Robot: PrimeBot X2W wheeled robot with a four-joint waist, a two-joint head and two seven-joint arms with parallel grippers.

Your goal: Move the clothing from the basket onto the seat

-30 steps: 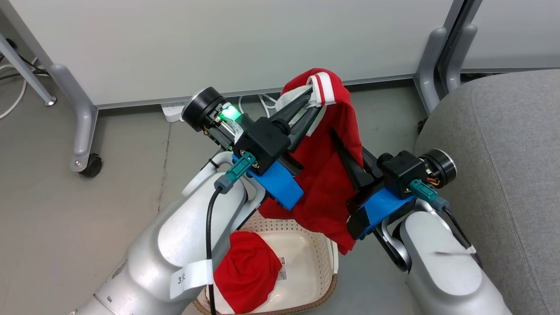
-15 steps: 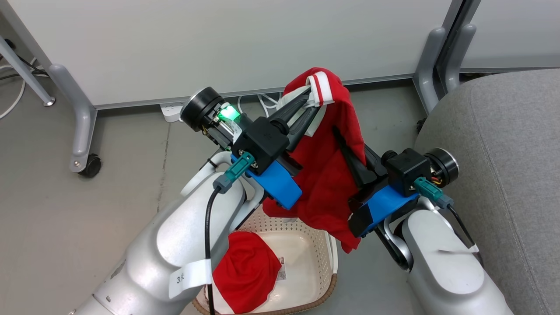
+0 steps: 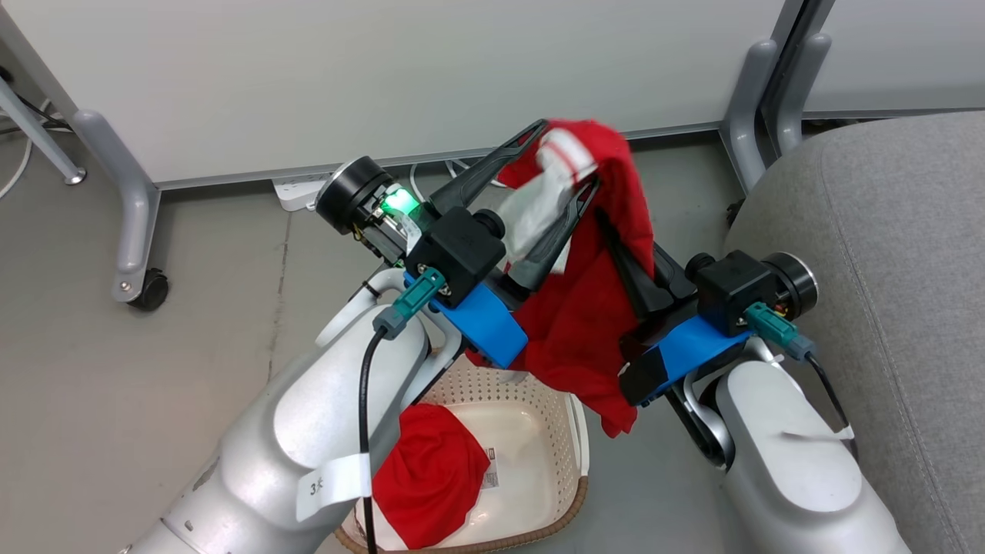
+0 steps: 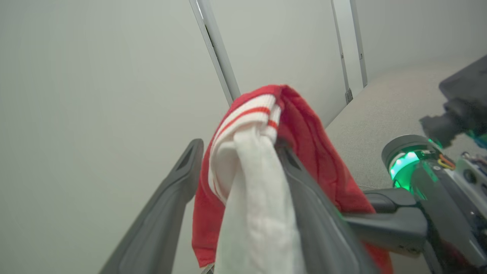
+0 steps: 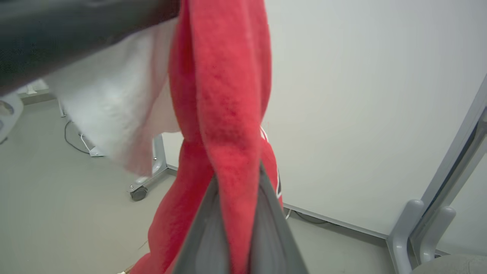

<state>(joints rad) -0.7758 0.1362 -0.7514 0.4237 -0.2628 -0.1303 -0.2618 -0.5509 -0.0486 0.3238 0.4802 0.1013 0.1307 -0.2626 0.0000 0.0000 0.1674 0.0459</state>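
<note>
A soft red fabric garment (image 3: 585,308) with white striped trim is held in the air above the far end of an oval cream-white perforated plastic basket (image 3: 573,431) with a brown woven-look rim. The basket stands on the grey floor (image 3: 154,369). The garment is clamped in the right gripper (image 3: 608,227). In the right wrist view a thick fold of the red cloth (image 5: 224,95) is seen pinched between the right gripper's (image 5: 237,175) two dark fingers (image 5: 198,236).

The left gripper (image 3: 569,152) is spread wide and grasps nothing. The white-trimmed part of the garment (image 4: 247,182) lies between the open fingers (image 4: 319,213) of the left gripper (image 4: 239,146). The lower edge of the garment hangs near the right rim of the basket.

A second red garment (image 3: 431,477) lies bunched in the near left part of the basket, partly hidden by the pale left forearm (image 3: 323,431).

A large rounded seat of light grey woven fabric (image 3: 885,231) is seen at the right, just beside the right arm. At the far side, a white partition panel (image 3: 385,77) stands on grey wheeled feet (image 3: 138,231), and a white power strip (image 3: 296,192) lies on the floor at its base.
</note>
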